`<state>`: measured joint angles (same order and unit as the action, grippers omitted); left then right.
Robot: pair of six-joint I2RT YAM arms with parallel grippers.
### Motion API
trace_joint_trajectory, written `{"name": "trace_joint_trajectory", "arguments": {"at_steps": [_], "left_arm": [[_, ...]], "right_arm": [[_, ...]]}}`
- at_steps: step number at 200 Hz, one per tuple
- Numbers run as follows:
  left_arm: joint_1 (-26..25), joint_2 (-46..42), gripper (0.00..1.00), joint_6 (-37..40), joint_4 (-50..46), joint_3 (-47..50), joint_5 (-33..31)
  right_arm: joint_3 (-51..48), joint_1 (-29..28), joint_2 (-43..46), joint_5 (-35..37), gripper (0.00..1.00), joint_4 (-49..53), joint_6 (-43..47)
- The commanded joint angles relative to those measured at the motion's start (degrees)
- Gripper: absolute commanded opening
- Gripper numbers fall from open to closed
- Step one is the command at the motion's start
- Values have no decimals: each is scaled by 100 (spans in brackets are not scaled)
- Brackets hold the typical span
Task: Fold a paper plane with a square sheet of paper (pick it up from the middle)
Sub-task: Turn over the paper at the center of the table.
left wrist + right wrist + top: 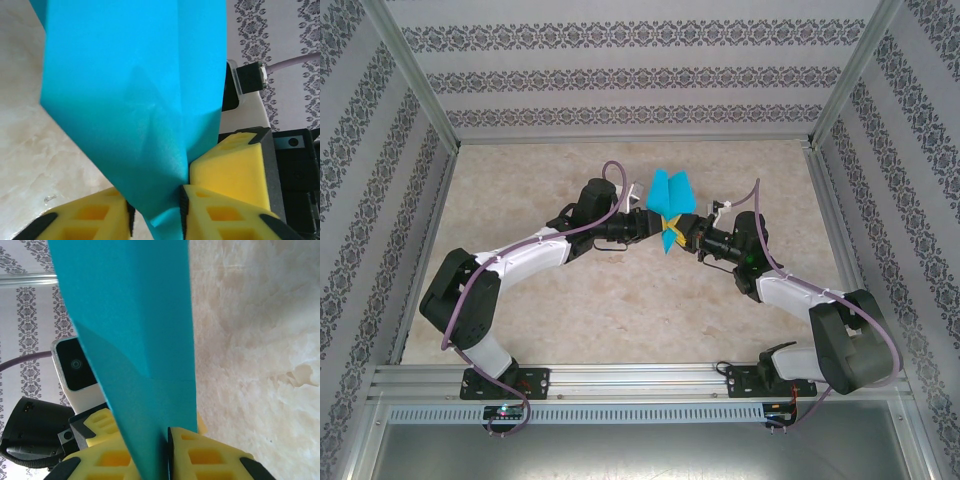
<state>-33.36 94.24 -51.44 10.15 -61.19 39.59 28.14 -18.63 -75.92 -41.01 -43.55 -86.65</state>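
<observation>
Mid-fold: right gripper [145,440] jaws pinch the creased paper [130,315]; left gripper [156,210] jaws stand slightly spread around it. Next likely calls for a fresh left grip.

The square sheet of paper [672,190], teal-blue, is partly folded, its two pointed flaps spreading apart

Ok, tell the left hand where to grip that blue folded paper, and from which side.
Probably pinch the blue folded paper at its lower fold, beside the right hand, with the left hand coming level from its side: the sheet stands upright, layers gathered there, upper flaps splayed.
</observation>
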Motion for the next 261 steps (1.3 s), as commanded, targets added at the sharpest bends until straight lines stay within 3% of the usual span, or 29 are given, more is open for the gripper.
{"name": "trace_joint_trajectory", "arguments": {"at_steps": [1, 48, 120, 151, 175, 210, 261], "left_arm": [[41, -123, 37, 271, -228, -255, -54], [41, -375, 44, 315, -444, -267, -256], [-29, -974, 56, -508, -201, 256, -778], [-39, -1108, 57, -855, -38, 585, -932], [-39, -984, 57, -1413, 1014, 824, -802], [-48, -728, 57, -1771, 1677, 843, -766], [-74, -382, 49, -2138, 2091, 768, -620]], "right_arm": [[139, -40, 16, -117, 15, -18, 206], [156, -27, -9, -117, 11, -58, 201], [236, -40, -61, -107, 7, -253, 87], [304, -78, -117, -141, 7, -492, -86], [298, -110, -100, -129, 7, -501, -115], [313, -132, -116, -143, 7, -680, -245], [289, -172, -140, -131, 7, -894, -402]]}}
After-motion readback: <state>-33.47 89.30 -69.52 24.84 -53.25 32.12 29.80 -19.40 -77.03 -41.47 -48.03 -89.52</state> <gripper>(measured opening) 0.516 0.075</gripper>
